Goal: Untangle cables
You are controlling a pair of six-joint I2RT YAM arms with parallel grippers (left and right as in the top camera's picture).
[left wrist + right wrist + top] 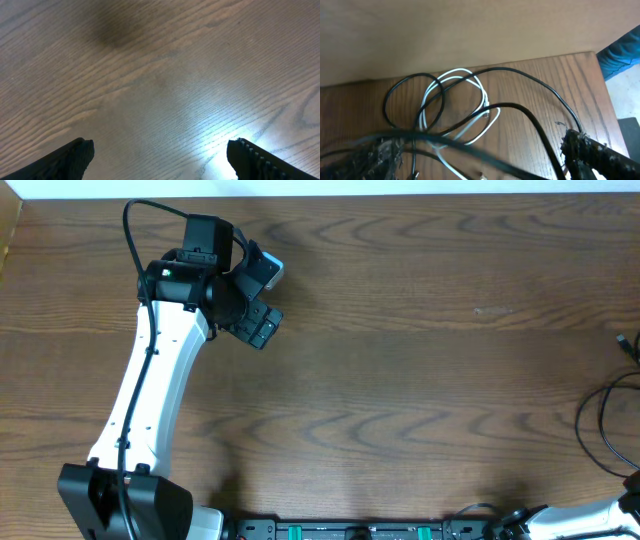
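My left claw (160, 157) gapes wide over the grained wooden table (150, 75), holding nothing. My right claw (480, 160) is spread wide too, gripping nothing. Beneath it, thin black cables (520, 107) lie in loops crossing a white cable (482, 95) by the table's right edge.

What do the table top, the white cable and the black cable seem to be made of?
The table top looks like wood or a wood-look laminate: brown grain, with a slight sheen under the light. The white cable and black cable are probably plastic-sheathed: smooth, thin, bending in loose loops.
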